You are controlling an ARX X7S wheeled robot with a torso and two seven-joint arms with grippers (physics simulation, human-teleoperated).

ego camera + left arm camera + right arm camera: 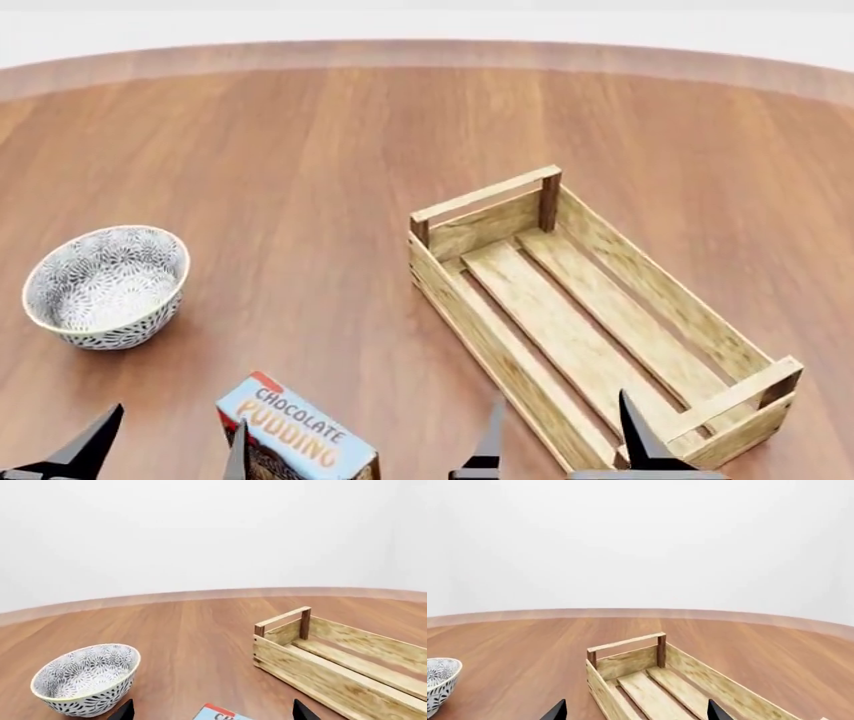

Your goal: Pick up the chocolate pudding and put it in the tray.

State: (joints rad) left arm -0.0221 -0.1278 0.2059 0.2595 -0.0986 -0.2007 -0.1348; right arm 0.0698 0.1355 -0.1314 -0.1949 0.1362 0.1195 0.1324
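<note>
Where the head view runs out at its lower edge, the chocolate pudding lies flat on the wooden table, a small carton whose light-blue top reads "CHOCOLATE PUDDING" in white and orange, with a red corner and dark brown sides. To the left of it the black fingertips of the left gripper poke up, spread apart and holding nothing; one fingertip stands just beside the carton's left edge, though I cannot tell whether it touches. At the lower right of the same view the right gripper is likewise spread and empty, its tips showing over the near end of the tray. That tray is a long light-wood slatted crate with darker corner posts, lying diagonally from centre to lower right. A grey-white patterned bowl sits upright at the left, well apart from the carton. From the left wrist, only the carton's red corner and a few letters show between the tips.
</note>
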